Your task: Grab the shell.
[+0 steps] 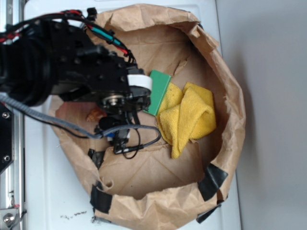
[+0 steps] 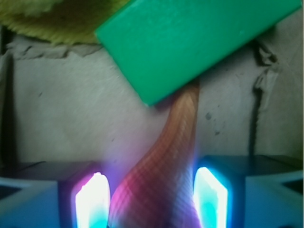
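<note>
In the wrist view the shell is ribbed and orange-brown. Its wide body lies between my fingers and its narrow tail runs up under the corner of the green block. My gripper is down on the paper floor, and both glowing pads sit against the shell's wide sides. In the exterior view only an orange bit of the shell shows to the left of the black arm, which hides the fingers.
Everything sits inside a low brown paper bag with a crumpled rim patched with black tape. The green block leans on a bunched yellow cloth to the right. White tabletop surrounds the bag.
</note>
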You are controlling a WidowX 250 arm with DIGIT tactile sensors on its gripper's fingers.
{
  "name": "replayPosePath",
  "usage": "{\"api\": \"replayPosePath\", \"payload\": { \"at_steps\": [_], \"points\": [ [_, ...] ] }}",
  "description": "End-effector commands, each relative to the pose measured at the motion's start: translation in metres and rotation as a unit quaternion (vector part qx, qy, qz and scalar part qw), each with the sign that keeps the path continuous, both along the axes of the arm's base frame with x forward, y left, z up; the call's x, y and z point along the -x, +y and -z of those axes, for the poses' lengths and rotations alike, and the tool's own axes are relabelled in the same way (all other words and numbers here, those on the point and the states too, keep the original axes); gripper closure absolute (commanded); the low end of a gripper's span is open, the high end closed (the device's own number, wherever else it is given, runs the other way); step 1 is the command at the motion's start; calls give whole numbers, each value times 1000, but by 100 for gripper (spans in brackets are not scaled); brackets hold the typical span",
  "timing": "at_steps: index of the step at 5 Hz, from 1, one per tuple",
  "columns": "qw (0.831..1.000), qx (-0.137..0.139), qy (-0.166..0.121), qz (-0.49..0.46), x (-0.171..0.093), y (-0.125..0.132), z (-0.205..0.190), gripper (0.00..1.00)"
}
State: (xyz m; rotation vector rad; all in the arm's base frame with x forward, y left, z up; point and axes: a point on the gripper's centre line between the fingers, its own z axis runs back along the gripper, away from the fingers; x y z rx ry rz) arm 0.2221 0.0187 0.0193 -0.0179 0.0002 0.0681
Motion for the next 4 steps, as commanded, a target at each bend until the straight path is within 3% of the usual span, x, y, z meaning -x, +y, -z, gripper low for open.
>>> {"api": "replayPosePath", "payload": {
  "at_steps": [1, 3, 4],
  "points": [
    [997, 32, -73, 2, 4, 2, -92, 100],
    [996, 35, -77, -4, -3, 7, -147, 100],
    [996, 34, -81, -13, -2, 8, -152, 100]
  ]
}}
